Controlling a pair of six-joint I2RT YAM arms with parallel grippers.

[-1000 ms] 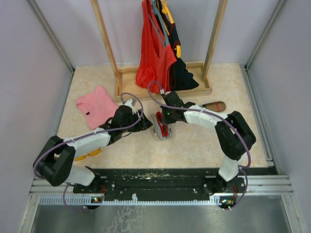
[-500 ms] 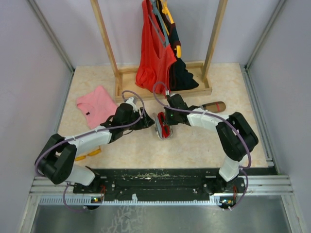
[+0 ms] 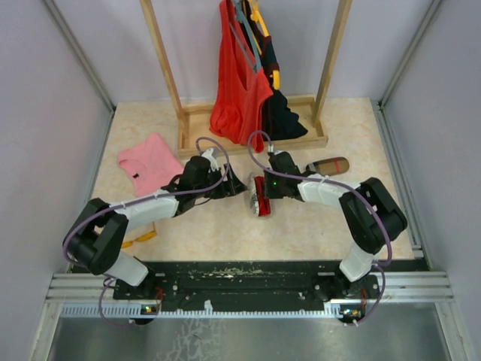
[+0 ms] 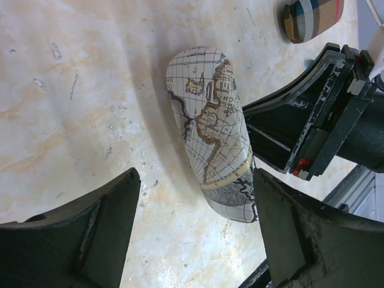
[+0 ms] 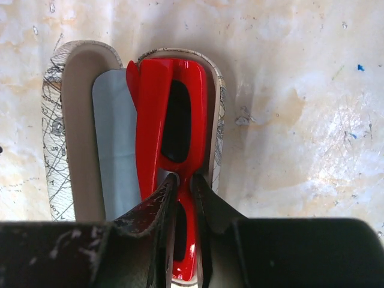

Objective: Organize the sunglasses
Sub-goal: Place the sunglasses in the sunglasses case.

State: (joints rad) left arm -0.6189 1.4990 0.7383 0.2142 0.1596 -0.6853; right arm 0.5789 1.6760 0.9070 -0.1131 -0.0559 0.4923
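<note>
The red sunglasses [image 5: 171, 102] lie folded in an open map-printed case [image 5: 60, 120], on a light blue cloth [image 5: 114, 138]. My right gripper [image 5: 183, 180] reaches in from the right side, and its narrow fingers pinch the bridge of the sunglasses. In the top view the case [image 3: 258, 204] sits mid-table with the sunglasses [image 3: 260, 194] showing red inside, and the right gripper [image 3: 266, 188] is over it. My left gripper [image 4: 195, 180] stands wide open just left of the case [image 4: 210, 126], holding nothing. In the top view the left gripper [image 3: 231, 184] is a short way from the case.
A brown case with a red stripe [image 3: 331, 164] lies just behind the right arm. A pink cloth [image 3: 150, 162] lies at the left. A wooden rack [image 3: 184, 113] with a hanging red garment [image 3: 240, 83] stands at the back. A yellow thing [image 3: 139, 239] shows under the left arm.
The case with the sunglasses has slid a little to the right, with both grippers following. The left gripper has opened wider.
</note>
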